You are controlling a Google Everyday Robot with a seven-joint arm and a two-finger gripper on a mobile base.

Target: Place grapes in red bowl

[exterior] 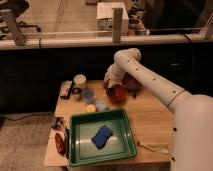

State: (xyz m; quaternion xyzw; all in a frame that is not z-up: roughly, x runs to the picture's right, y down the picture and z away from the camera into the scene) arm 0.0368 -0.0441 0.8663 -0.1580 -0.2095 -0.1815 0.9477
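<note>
The hand (111,84) hangs over the red bowl (117,93), hemmed by cups (80,81) leftward; the dark purple bowl lies rightward.

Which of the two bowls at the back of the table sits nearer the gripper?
The red bowl: it sits just below the gripper, while the dark purple bowl lies farther right, behind the arm.
</note>
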